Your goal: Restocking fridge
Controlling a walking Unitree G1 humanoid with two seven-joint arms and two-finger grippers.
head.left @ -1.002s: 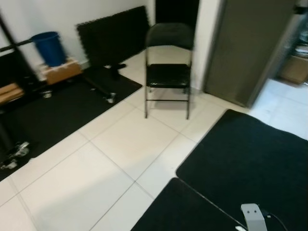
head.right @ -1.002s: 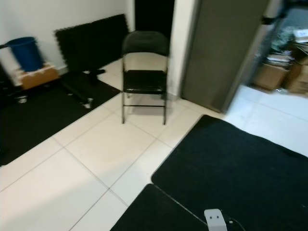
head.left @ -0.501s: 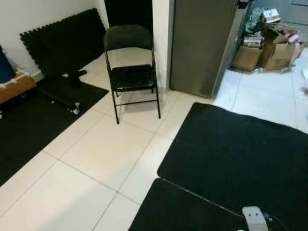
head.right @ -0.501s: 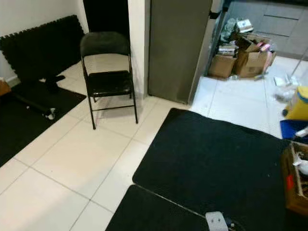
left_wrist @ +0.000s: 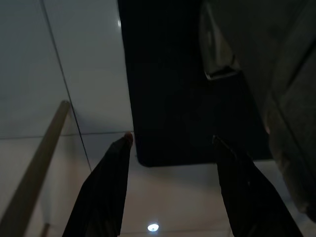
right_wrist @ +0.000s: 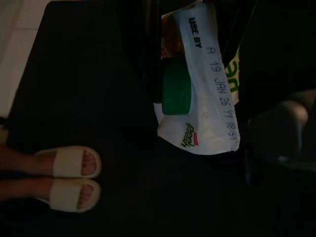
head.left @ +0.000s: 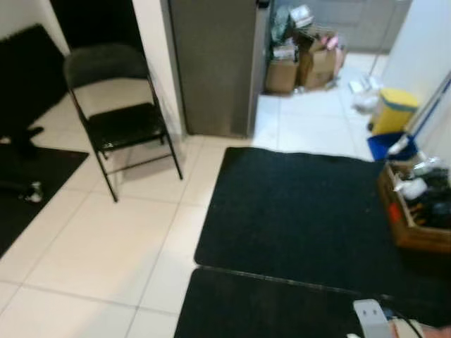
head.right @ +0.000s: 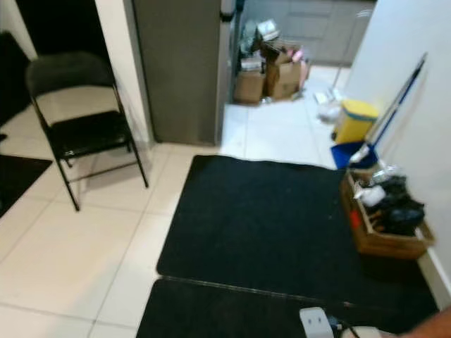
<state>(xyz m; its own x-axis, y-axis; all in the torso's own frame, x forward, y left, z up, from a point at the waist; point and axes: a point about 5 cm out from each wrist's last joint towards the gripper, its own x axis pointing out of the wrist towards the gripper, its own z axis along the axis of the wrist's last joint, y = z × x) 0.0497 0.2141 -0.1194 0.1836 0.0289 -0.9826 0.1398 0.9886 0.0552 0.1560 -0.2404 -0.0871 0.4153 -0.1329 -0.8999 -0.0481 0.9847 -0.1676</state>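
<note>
Right wrist view, fingers apparently clamped on green-capped milk carton [right_wrist: 200, 94], left fingers [left_wrist: 106, 192] spread, empty.

Both head views are softly blurred all over, with even indoor light on the pale floor tiles [head.left: 106, 239]. Both wrist views are dim. A small lamp reflection [left_wrist: 153, 227] glares between the left gripper's dark fingers [left_wrist: 101, 197]. Print on the carton [right_wrist: 210, 94] reads sharply.
</note>
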